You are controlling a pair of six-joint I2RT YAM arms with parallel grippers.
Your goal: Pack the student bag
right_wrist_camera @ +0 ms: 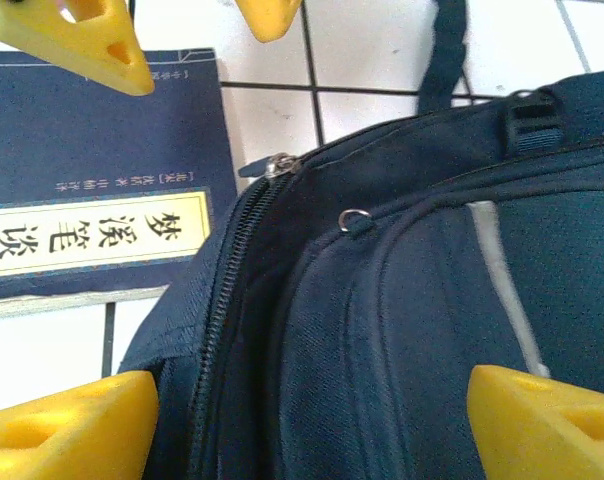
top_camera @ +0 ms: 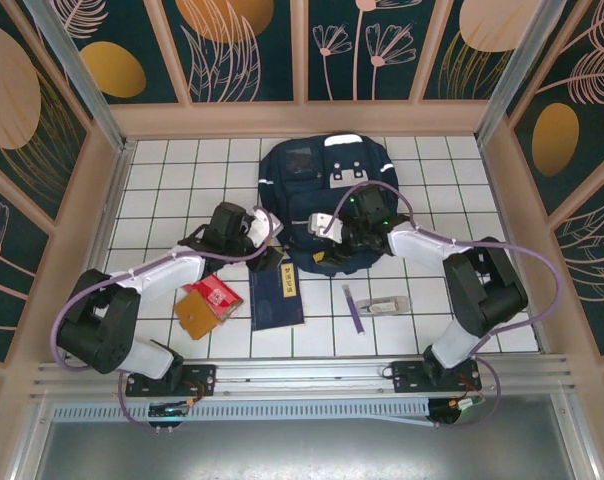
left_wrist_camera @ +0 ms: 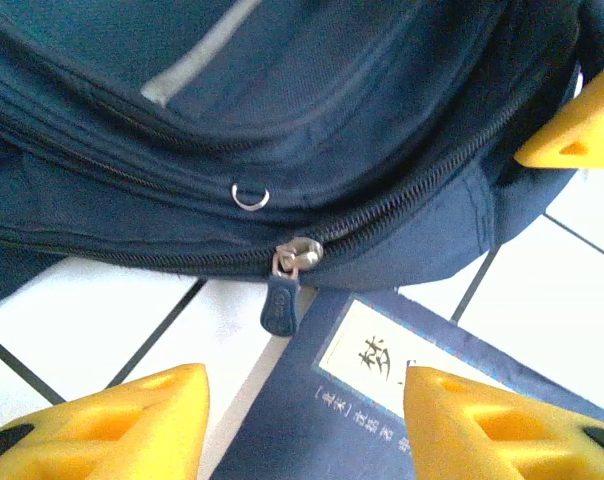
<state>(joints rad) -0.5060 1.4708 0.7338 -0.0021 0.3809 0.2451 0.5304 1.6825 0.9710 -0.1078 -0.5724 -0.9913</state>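
**Progress.** Barely begun, by our reading. The student bag [top_camera: 327, 195] lies flat at the far middle of the counter [top_camera: 162, 180], its near edge right at the 2 hands. The main zip looks closed along the stretch we can see. The zip pull [left_wrist_camera: 282, 300] is parked at the near corner, hanging down toward the tile. Nothing looks packed, though we cannot see inside the bag.

**Loose on the counter.**
- The blue notebook [top_camera: 276, 295] has its far end touching the bag's near corner.
- A tan square on a red packet [top_camera: 207, 305] lies to its left.
- A purple pen [top_camera: 354, 308] and a pale grey item [top_camera: 387, 304] lie to its right.

**Hands.**
- Left hand [left_wrist_camera: 304, 380]: fingers spread, nothing between them. The pull sits just ahead of the gap, not pinched.
- Right hand [right_wrist_camera: 312, 385]: spread wide over the bag's corner, gripping nothing we can make out.

**Left to do, as we judge.** Catch the pull, run the zip open, load the loose things, close up.

**Views.**
- The top view gives us the whole layout, but the zip is too small to read there.
- The left wrist view brings the pull up close, with a small metal ring [left_wrist_camera: 250, 194] on the seam above it.
- The right wrist view looks the other way. It shows the zip teeth running down the bag's side and the notebook's label, with the left hand's fingertips over the notebook's far end.
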